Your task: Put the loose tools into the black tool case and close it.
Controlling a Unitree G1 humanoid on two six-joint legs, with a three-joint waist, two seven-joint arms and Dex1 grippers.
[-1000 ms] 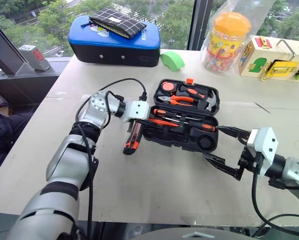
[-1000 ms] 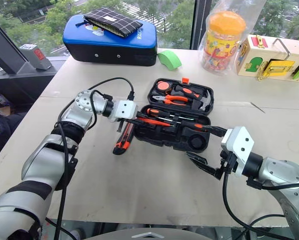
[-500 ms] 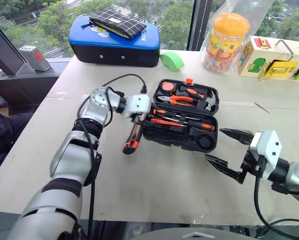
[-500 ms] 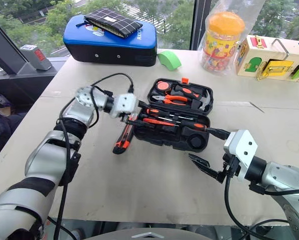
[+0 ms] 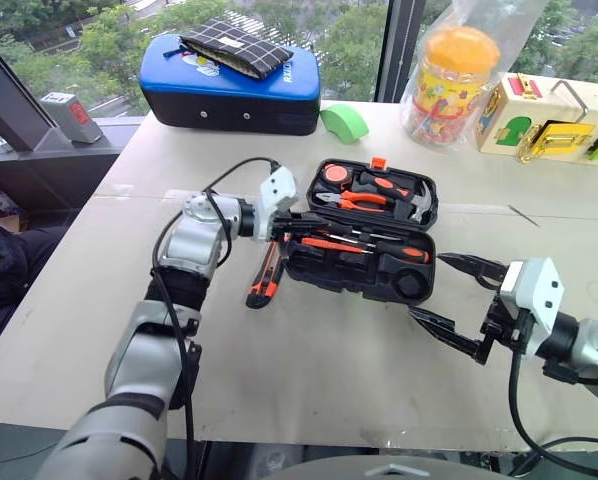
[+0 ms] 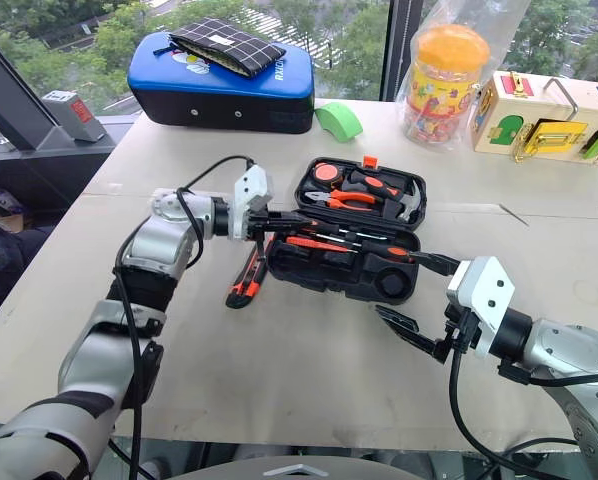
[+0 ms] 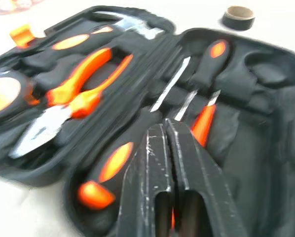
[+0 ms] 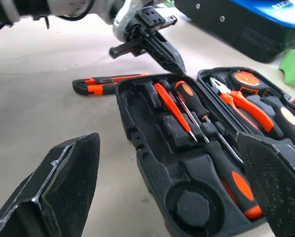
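Head views: the black tool case [image 5: 371, 232] lies open on the bench [image 5: 309, 370]; the left pincer [image 5: 297, 222], clenched and empty, hovers at the case's edge, with the utility knife [image 5: 265, 278] on the bench just below it. The right pincer [image 5: 457, 295] stands released near the case's opposite end. Left wrist view: beyond the clenched fingers [image 7: 157, 182] lie screwdrivers [image 7: 206, 66] in their recesses, the tape ring [image 7: 238, 17] outside the case. Right wrist view: the case lies between the spread fingers [image 8: 63, 187].

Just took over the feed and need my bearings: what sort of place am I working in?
Probably an upper-floor test room or lab: a beige table stands against large windows overlooking treetops, and on it are practice props, an open black tool case and a toy latch box.
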